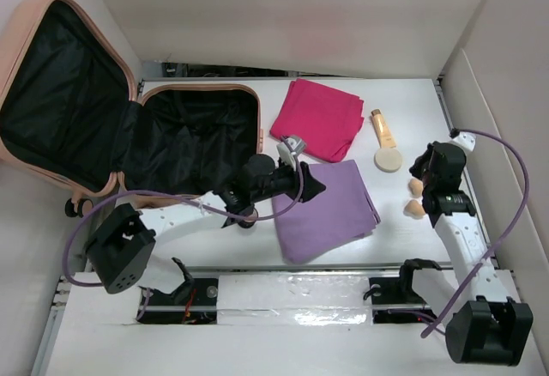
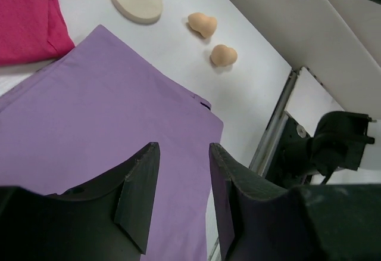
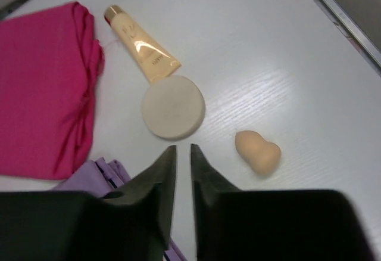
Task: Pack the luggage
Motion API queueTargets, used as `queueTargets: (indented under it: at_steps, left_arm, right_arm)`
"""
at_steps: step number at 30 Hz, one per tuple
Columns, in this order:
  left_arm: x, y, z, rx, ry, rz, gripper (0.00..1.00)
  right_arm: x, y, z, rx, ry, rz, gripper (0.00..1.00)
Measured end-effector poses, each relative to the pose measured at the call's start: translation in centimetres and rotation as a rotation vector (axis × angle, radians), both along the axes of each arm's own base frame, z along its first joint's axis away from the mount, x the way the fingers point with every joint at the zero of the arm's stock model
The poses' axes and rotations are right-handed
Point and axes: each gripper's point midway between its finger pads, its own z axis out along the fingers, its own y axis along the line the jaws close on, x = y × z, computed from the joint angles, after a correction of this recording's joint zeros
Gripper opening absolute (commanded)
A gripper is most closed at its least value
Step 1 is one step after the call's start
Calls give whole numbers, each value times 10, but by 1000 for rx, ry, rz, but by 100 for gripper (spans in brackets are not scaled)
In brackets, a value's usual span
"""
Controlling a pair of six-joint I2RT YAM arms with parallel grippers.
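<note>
Over the purple cloth (image 2: 119, 124) at mid-table, the left gripper (image 2: 181, 151) hangs with fingers parted and nothing between them. On the right side, the right gripper (image 3: 183, 151) has its fingers drawn almost together, only a slim gap showing, and holds nothing. A round puff (image 3: 173, 106) lies just past its tips, touching the end of a tube (image 3: 141, 43). Two sponges (image 1: 415, 187) (image 1: 413, 209) sit near each other close by on the table (image 1: 412, 93). A pink cloth (image 1: 317, 118) lies farther back, beside the purple one. The luggage (image 1: 197, 140) stands open at the far left, its lid leaning against the left wall.
</note>
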Motion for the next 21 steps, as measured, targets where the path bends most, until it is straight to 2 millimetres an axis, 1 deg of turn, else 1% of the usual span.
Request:
queueTargets:
  at_steps: [1, 3, 5, 6, 9, 10, 11, 12, 13, 14, 16, 18, 19, 21]
  left_arm:
    - [-3, 2, 2, -5, -2, -8, 36]
    - [-9, 8, 8, -20, -18, -15, 35]
    - [-18, 18, 23, -59, -56, -18, 33]
    - [-23, 26, 32, -85, -83, -18, 32]
    - [-38, 47, 69, -189, -199, 8, 24]
    - [-43, 54, 82, -225, -241, 17, 16]
    - [-47, 60, 94, -259, -277, 32, 14]
    - [-50, 65, 103, -287, -308, 42, 11]
    - [-51, 68, 110, -308, -331, 55, 5]
    - [-51, 71, 114, -319, -343, 69, 3]
    - [-46, 73, 115, -319, -354, 96, 2]
    - [-40, 72, 108, -296, -348, 117, 8]
    - [-37, 70, 101, -274, -336, 126, 18]
    - [-31, 67, 85, -227, -312, 135, 29]
  right_arm:
    - [0, -2, -5, 1, 16, -6, 0]
    - [3, -4, -12, 2, 35, -10, 0]
    - [6, -7, -18, 4, 58, -17, 0]
    - [8, -10, -23, 6, 75, -21, 0]
    - [12, -16, -34, 18, 108, -29, 0]
    - [13, -19, -39, 25, 122, -36, 7]
    - [15, -20, -42, 32, 127, -37, 14]
    - [16, -23, -45, 41, 131, -41, 23]
    - [18, -24, -47, 48, 136, -42, 39]
    - [20, -27, -49, 56, 139, -46, 44]
    - [25, -32, -54, 64, 148, -52, 50]
    - [30, -37, -62, 77, 167, -60, 50]
    - [33, -41, -68, 86, 178, -66, 50]
    - [37, -49, -80, 110, 196, -83, 50]
